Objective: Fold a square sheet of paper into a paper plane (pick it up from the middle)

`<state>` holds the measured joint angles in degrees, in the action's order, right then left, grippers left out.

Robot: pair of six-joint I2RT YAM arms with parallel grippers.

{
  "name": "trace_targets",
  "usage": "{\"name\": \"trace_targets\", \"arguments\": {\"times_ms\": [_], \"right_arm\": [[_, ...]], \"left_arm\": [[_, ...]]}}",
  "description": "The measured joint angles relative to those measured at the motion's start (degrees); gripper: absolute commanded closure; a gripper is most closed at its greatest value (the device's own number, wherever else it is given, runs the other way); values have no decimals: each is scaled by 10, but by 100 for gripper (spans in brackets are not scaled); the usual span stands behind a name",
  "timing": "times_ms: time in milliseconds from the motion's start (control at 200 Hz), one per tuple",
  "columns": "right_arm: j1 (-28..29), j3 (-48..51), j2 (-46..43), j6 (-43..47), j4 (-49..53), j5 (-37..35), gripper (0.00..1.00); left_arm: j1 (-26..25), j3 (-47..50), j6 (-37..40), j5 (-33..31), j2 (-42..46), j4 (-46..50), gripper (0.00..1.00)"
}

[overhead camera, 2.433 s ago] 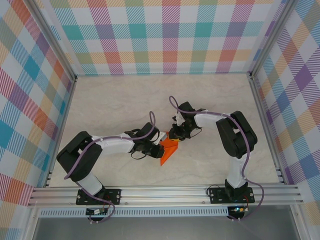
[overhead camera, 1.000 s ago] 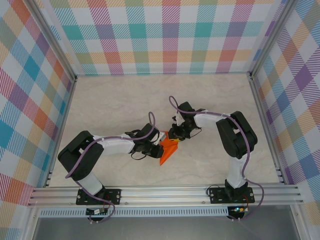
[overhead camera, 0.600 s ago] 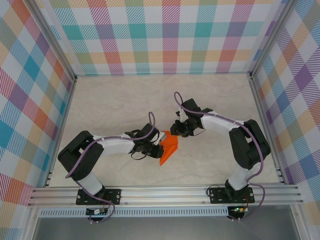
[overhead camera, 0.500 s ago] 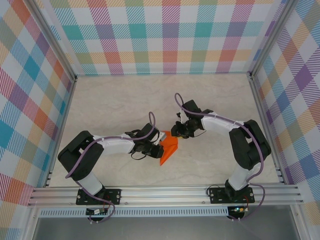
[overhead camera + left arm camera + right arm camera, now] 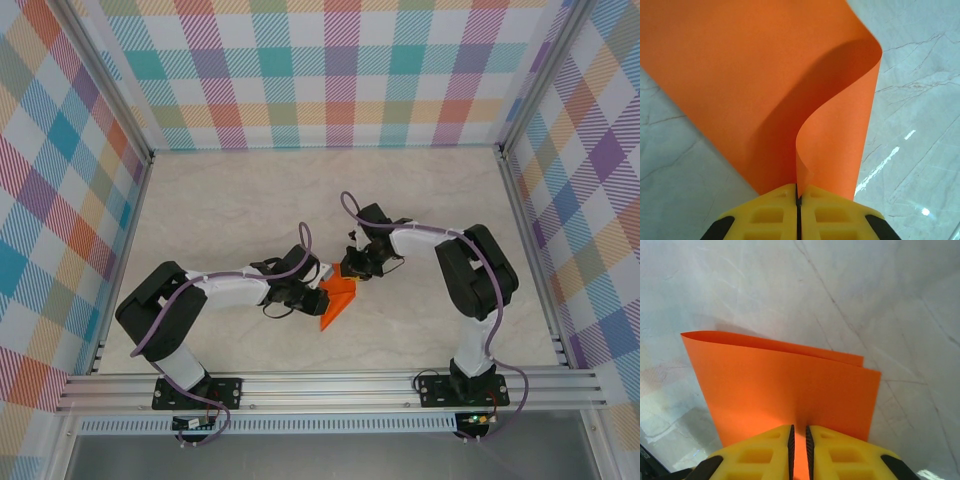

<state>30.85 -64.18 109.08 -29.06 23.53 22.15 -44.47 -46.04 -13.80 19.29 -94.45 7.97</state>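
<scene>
The square sheet of paper is held doubled over near the middle of the table, between the two arms. One edge is pinched by the left gripper, jaws pressed tight together, and the sheet curls away ahead. The right gripper is slightly open just over the paper, with orange seen in the narrow slit between its jaws.

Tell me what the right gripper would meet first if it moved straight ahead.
The right gripper is slightly open just over the orange paper, so it would push into that first; beyond, probably the table, though depth is unclear.
</scene>
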Motion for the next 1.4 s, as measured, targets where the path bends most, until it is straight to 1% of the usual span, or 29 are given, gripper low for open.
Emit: {"name": "trace_targets", "arguments": {"times_ms": [320, 595, 685, 775, 885, 965, 1030, 1185, 1290, 1405], "right_arm": [[0, -1, 0, 3, 0, 0, 83], [0, -1, -1, 4, -1, 0, 78], [0, 3, -12, 4, 1, -6, 77], [0, 17, -43, 0, 6, -21, 76], [0, 47, -103, -11, -1, -29, 81], [0, 87, -152, -31, -26, -15, 87], [5, 119, -174, -50, -51, 3, 89], [36, 167, -177, -93, -96, 36, 91], [52, 176, -176, -114, -121, 52, 91], [57, 181, -170, -131, -155, 65, 91]], "left_arm": [[0, -7, 2, 2, -1, 10, 92], [0, -7, 2, 2, -16, 7, 91], [0, -7, 2, 3, -17, 6, 91], [0, -5, 1, 3, -17, 2, 91], [0, -1, 1, 5, -16, -7, 91], [0, 0, 1, 6, -16, -10, 91], [0, 0, 1, 7, -16, -11, 91], [0, 2, 1, 7, -16, -12, 91], [0, 2, 1, 7, -16, -13, 91], [0, 2, 1, 7, -16, -13, 91]]}}
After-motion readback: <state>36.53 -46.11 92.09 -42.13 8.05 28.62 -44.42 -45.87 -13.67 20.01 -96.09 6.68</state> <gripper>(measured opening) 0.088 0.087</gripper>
